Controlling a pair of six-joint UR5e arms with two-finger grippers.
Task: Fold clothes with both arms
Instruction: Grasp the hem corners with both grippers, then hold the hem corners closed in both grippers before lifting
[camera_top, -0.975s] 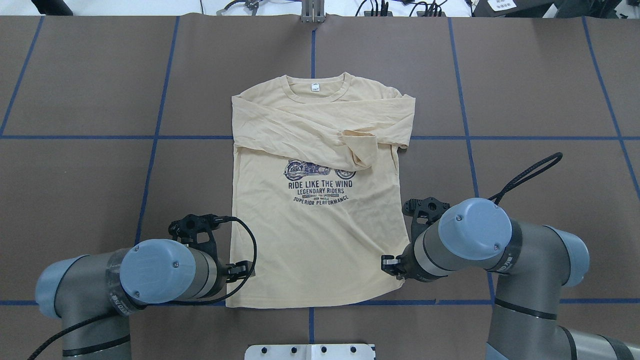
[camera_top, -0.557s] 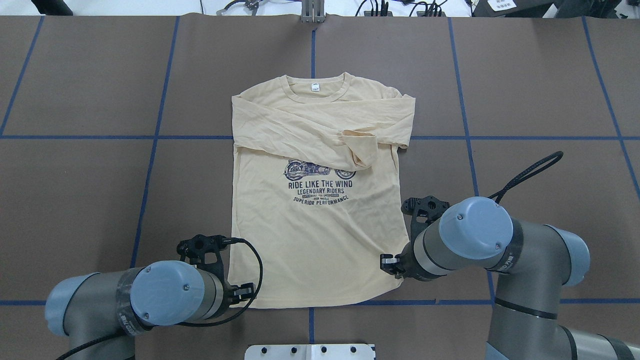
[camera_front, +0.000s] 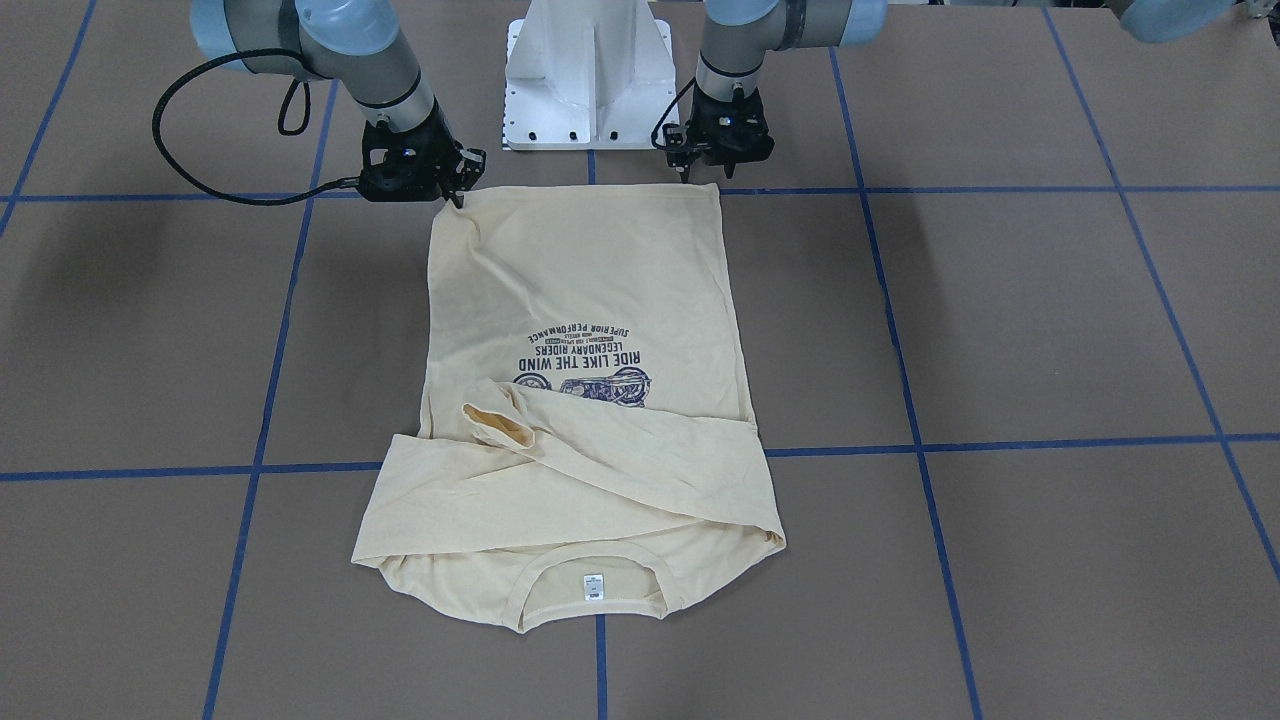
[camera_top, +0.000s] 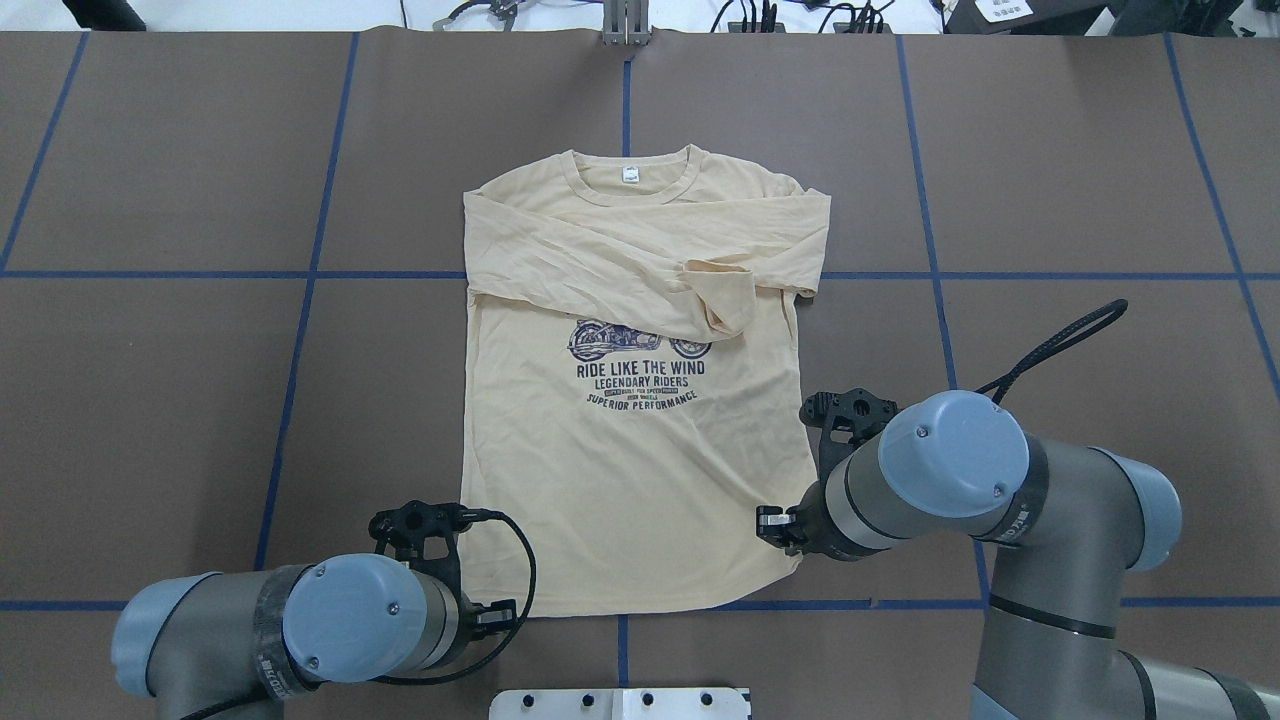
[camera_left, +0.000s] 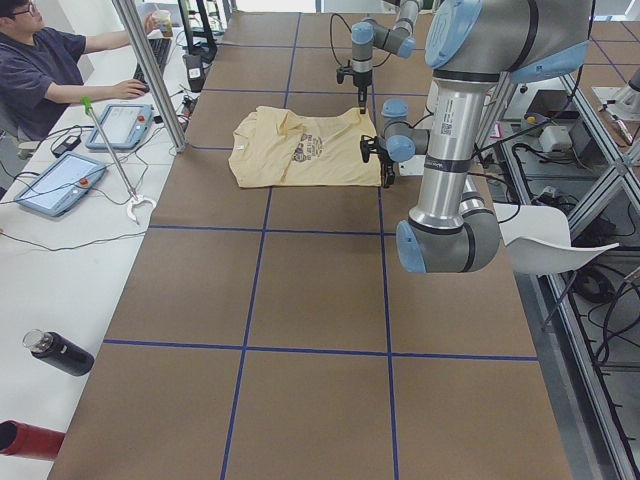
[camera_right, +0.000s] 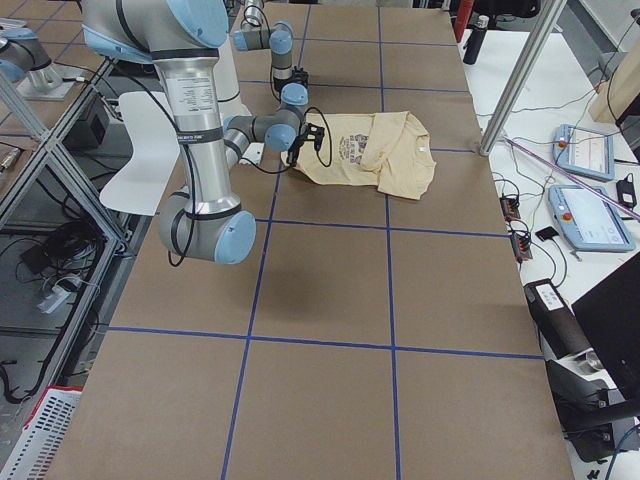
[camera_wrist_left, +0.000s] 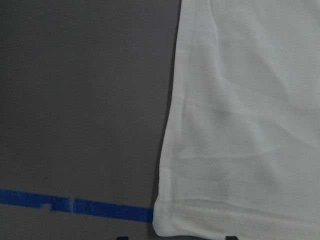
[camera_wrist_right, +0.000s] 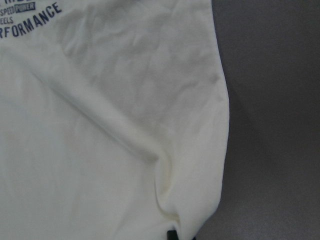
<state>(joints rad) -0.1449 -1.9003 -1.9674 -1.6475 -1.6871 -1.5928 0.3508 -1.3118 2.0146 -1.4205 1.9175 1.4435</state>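
The cream-yellow T-shirt lies flat, print up, with its collar at the far side and both sleeves folded across the chest. My left gripper hangs over the hem's near-left corner. In the left wrist view its two fingertips stand apart on either side of that corner, so it is open. My right gripper sits on the shirt's right edge just above the hem. In the right wrist view the cloth puckers to a point at the gripper, which is shut on the T-shirt.
The white pedestal base stands at the near table edge, right behind the hem. Blue tape lines grid the brown table. A person sits at a side bench with tablets, beyond the table's left end.
My left arm has drawn back along the shirt's left edge to the hem corner. The right arm has barely moved and the shirt lies as before.
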